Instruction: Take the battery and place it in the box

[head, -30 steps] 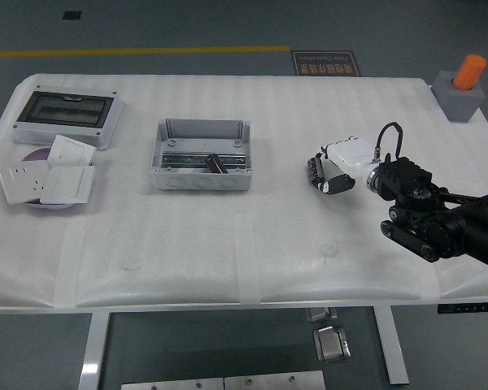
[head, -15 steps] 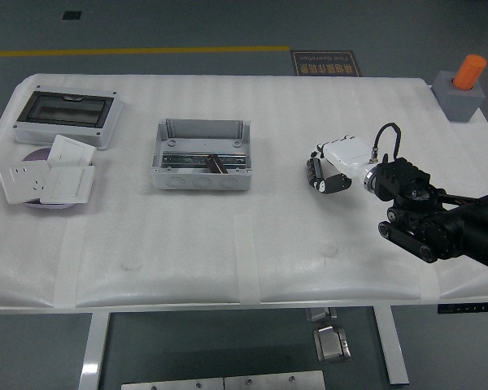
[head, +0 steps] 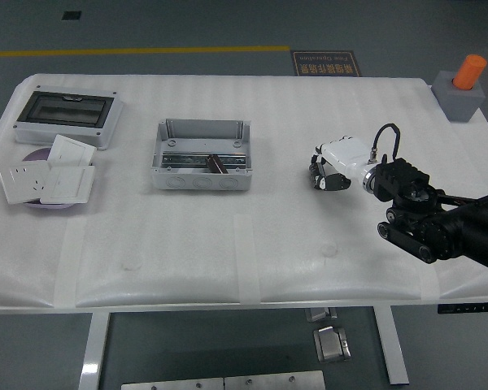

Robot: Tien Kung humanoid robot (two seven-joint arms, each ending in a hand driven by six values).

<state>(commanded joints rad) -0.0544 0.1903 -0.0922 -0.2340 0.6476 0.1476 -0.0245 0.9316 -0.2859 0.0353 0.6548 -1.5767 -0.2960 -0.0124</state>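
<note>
My right hand [head: 325, 175] rests low over the table right of centre, its white back plate [head: 347, 152] facing up. Its black fingers [head: 319, 177] are curled in tight on a small dark thing that I take for the battery; almost all of it is hidden under the hand. The grey open box [head: 202, 154] stands on the table to the hand's left, well apart from it. A short dark piece [head: 216, 163] lies inside the box on its metal rail. My black right forearm [head: 447, 223] comes in from the right edge.
A grey enclosure with a dark clear lid [head: 65, 116] sits at the back left. In front of it, white socket plates [head: 47, 177] lie on a purple disc. A grey block with an orange cylinder [head: 464, 88] stands at the back right corner.
The right hand's fingers have curled further in and the hand has shifted slightly left. Nothing else has moved.
</note>
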